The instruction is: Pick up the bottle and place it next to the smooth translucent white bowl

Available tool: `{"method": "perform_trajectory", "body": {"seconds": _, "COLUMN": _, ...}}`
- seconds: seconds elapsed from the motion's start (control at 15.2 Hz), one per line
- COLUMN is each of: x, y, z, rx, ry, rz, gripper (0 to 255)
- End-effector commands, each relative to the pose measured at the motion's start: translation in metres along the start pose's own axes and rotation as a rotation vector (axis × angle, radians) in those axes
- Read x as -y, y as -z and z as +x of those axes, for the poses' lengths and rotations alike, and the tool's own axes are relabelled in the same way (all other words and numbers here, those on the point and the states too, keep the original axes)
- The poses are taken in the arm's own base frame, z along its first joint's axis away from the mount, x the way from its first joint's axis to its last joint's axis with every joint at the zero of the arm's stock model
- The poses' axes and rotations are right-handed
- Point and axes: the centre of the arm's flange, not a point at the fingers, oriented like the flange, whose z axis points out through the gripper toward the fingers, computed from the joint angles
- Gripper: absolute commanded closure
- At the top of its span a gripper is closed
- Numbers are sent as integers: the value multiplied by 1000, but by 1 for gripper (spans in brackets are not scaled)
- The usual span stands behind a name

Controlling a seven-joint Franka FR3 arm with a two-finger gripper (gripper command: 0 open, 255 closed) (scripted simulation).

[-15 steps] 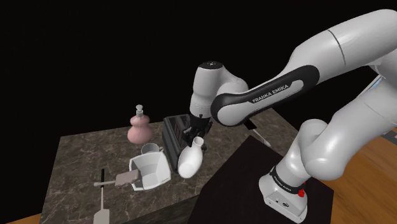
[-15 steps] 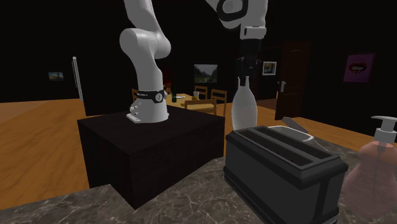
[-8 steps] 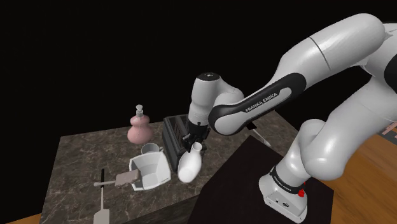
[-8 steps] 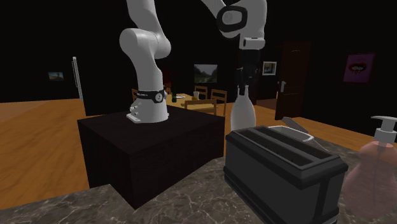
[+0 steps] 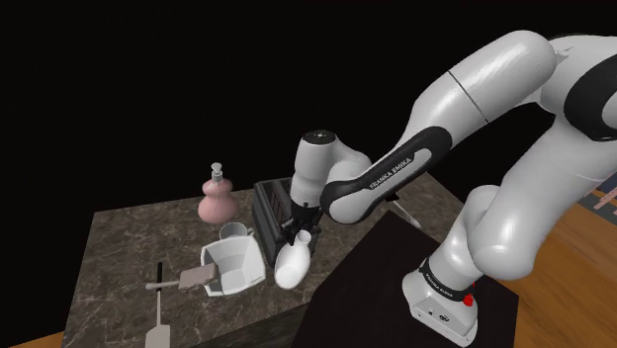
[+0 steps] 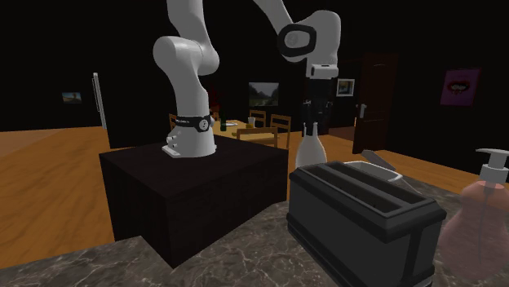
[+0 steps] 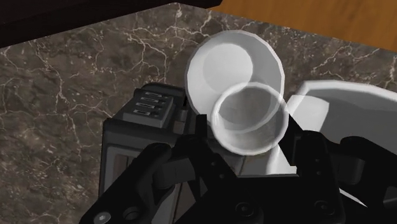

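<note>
The pincer (image 5: 300, 233) is pinching the neck of the white bottle (image 5: 290, 265), which hangs below it in front of the dark toaster (image 5: 272, 203). The bottle's long axis is tilted, its neck up in the pincer and its body leaning toward the white bowl (image 5: 237, 267), which lies just beside it on the shoulder view's left. I cannot tell whether its base touches the marbled tabletop (image 5: 129, 247); the placing likely needs only a short descent, straightening, then letting go

I'm looking over my marble counter (image 6: 204, 261), wood floor (image 6: 49, 171) spreading beyond, chairs (image 6: 280, 124) standing far off, door (image 6: 377, 98) showing dark, pictures (image 6: 263, 93) hanging either side.
</note>
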Motion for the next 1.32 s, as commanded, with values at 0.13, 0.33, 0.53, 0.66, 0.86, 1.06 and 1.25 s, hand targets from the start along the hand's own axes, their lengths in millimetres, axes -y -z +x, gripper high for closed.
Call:
{"method": "perform_trajectory", "body": {"seconds": 0.13, "x": 1, "y": -20, "z": 0, "rx": -1, "ry": 0, "rz": 1, "gripper": 255}}
{"method": "perform_trajectory", "body": {"seconds": 0.33, "x": 1, "y": -36, "z": 0, "rx": -1, "ry": 0, "rz": 1, "gripper": 255}}
{"method": "perform_trajectory", "body": {"seconds": 0.53, "x": 1, "y": -54, "z": 1, "rx": -1, "ry": 0, "rz": 1, "gripper": 255}}
{"method": "perform_trajectory", "body": {"seconds": 0.66, "x": 1, "y": -54, "z": 1, "rx": -1, "ry": 0, "rz": 1, "gripper": 255}}
{"method": "perform_trajectory", "body": {"seconds": 0.86, "x": 1, "y": -54, "z": 1, "rx": -1, "ry": 0, "rz": 1, "gripper": 255}}
{"method": "perform_trajectory", "body": {"seconds": 1.06, "x": 1, "y": -54, "z": 1, "rx": -1, "ry": 0, "rz": 1, "gripper": 255}}
{"method": "perform_trajectory", "body": {"seconds": 1.25, "x": 2, "y": -54, "z": 1, "rx": -1, "ry": 0, "rz": 1, "gripper": 0}}
